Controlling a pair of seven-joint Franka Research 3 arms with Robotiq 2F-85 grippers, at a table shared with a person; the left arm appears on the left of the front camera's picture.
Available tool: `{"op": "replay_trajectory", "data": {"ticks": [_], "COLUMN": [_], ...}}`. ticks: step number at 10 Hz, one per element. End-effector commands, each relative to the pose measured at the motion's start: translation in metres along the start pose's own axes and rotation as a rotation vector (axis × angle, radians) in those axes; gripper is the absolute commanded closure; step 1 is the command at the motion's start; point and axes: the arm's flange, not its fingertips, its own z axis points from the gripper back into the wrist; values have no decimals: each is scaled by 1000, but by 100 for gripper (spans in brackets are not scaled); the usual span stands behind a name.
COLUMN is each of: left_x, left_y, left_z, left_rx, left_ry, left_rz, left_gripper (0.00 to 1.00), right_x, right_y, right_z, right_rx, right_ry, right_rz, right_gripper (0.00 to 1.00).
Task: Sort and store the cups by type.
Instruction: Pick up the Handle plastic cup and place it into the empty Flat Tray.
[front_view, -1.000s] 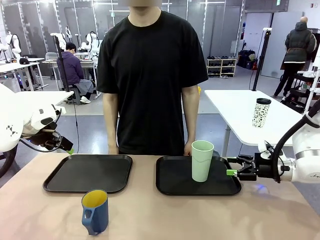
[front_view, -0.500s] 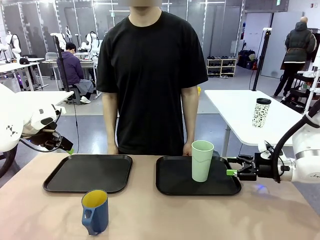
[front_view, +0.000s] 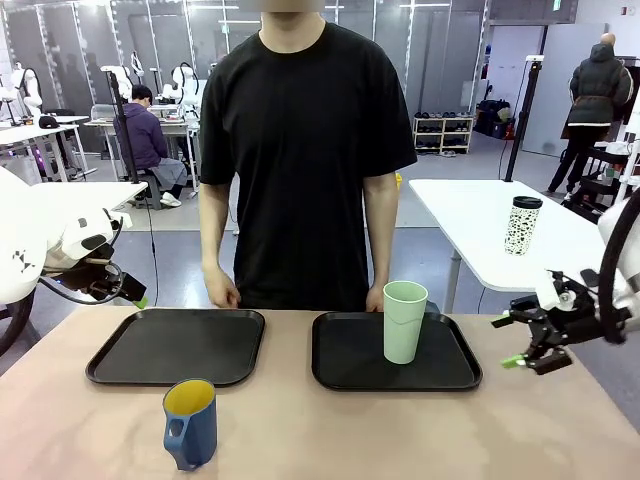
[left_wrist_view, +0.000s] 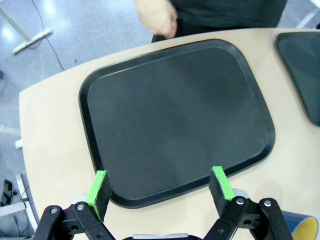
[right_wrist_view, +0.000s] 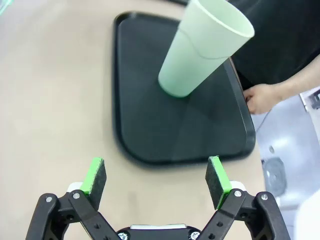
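Note:
A pale mint-green tumbler (front_view: 404, 322) stands upright on the right black tray (front_view: 345, 362). The dark blue mug (front_view: 190, 424) with a yellow inside stands on the bare table in front of the left black tray (front_view: 112, 365). My right gripper (front_view: 507, 342) hovers open just past the right tray's right edge, clear of the tumbler. The right wrist view shows that gripper (right_wrist_view: 156, 180) open above the table, with the tumbler (right_wrist_view: 205, 50) and tray (right_wrist_view: 150, 125) ahead. My left gripper (front_view: 135, 296) hangs open off the left tray's far left corner. In the left wrist view it (left_wrist_view: 159, 186) hangs over the tray (left_wrist_view: 175, 110).
A person stands at the far edge, one hand (front_view: 222, 293) above the left tray's back rim, the other (front_view: 377, 297) behind the tumbler. A white speckled travel cup (front_view: 521, 225) stands on a separate white table at the back right. Bare tabletop stretches along the front.
My right gripper has drawn back to the right from beside the tumbler, risen a little and rolled. The person's hand over the left tray has lifted slightly. The left arm is still.

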Motion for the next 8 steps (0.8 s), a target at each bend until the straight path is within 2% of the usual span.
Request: {"op": "replay_trajectory", "data": {"ticks": [1,2,4,8], "left_x": [1,1,1,1], "left_y": [0,0,0,0], "left_z": [1,1,1,1], "left_rx": [3,3,3,3], "left_ry": [-5,-5,-5,-5], "left_rz": [-2,-2,-2,-2], "left_gripper": [0,0,0,0], "right_x": [42,55,69,74], "right_y": [11,12,11,17], "right_z": [7,12,17,15], "right_rx": [81,118,134,117], "right_ry": [199,320,416,463], "right_rz": [35,47,-14,-110], "right_gripper": [0,0,0,0]}}
